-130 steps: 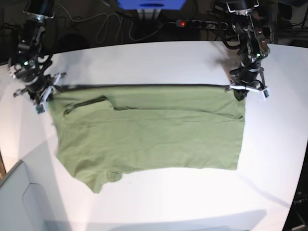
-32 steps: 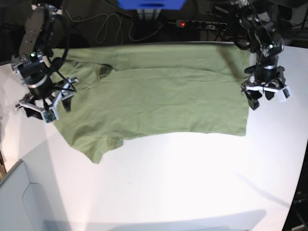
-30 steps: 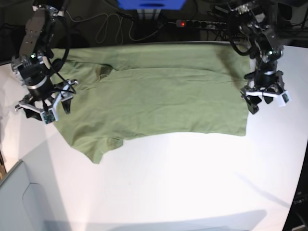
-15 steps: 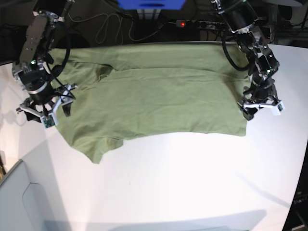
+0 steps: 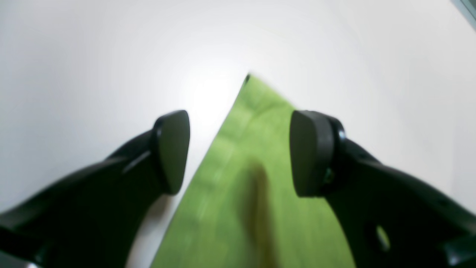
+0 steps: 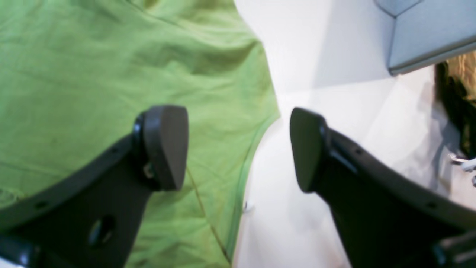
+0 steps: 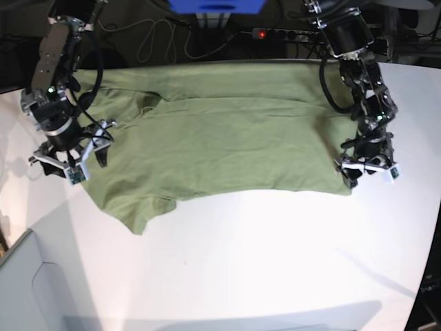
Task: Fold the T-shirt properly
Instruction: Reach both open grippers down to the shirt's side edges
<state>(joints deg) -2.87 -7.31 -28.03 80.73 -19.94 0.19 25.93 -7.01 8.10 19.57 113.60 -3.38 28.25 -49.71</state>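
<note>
The olive-green T-shirt lies spread flat across the far half of the white table, one sleeve pointing toward the front left. My left gripper hovers at the shirt's front right corner. In the left wrist view its black fingers stand open on either side of that T-shirt corner, holding nothing. My right gripper is at the shirt's left edge. In the right wrist view it is open astride the hem of the T-shirt, one finger over cloth, the other over bare table.
A grey bin stands at the front left corner and shows again as a grey bin in the right wrist view. Behind the table lie a power strip, cables and a blue object.
Since the oldest frame the shirt has been slid toward the far edge. Over the last second the open left gripper slid forward along the shirt's side edge, reaching the front right corner.
</note>
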